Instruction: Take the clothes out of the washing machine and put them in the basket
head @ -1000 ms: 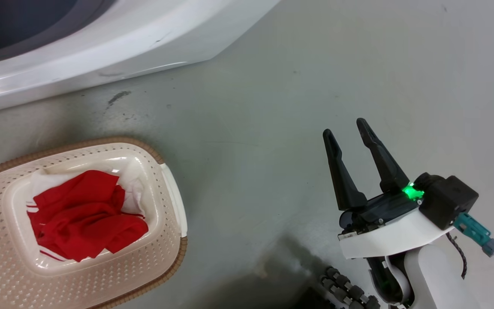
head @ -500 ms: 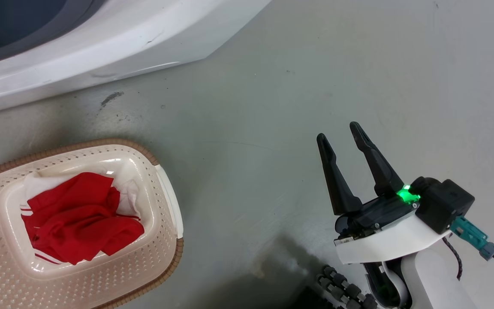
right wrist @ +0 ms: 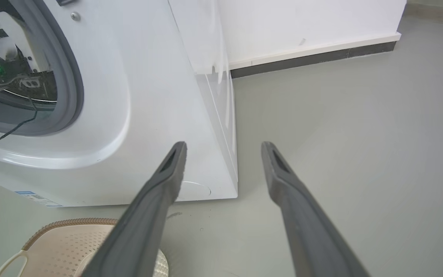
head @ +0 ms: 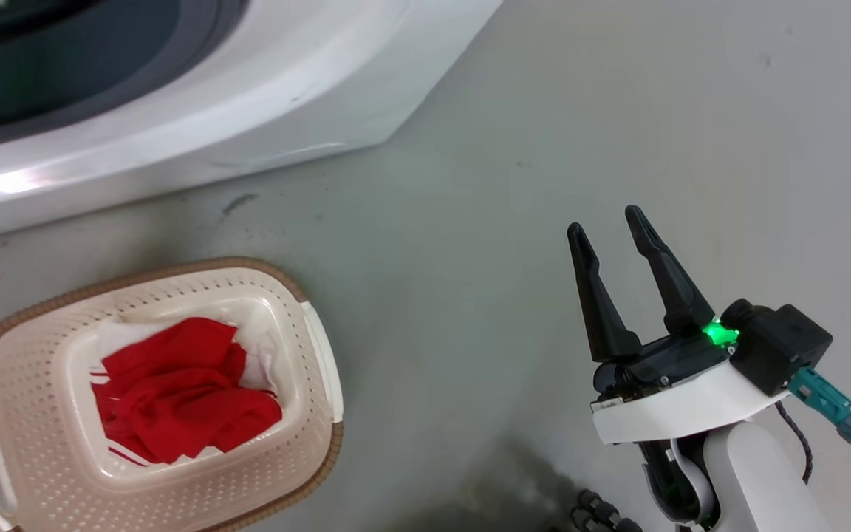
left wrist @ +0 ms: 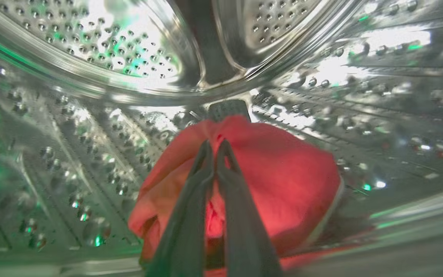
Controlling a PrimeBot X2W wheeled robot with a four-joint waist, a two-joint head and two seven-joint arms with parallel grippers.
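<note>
Basket (head: 34, 414) lower-left corner beyond frame edge.

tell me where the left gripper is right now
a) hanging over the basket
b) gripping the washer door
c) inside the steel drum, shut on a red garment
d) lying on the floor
C: in the left wrist view the left gripper has its tips pressed together on a red garment, with the perforated steel drum all round it.
</note>
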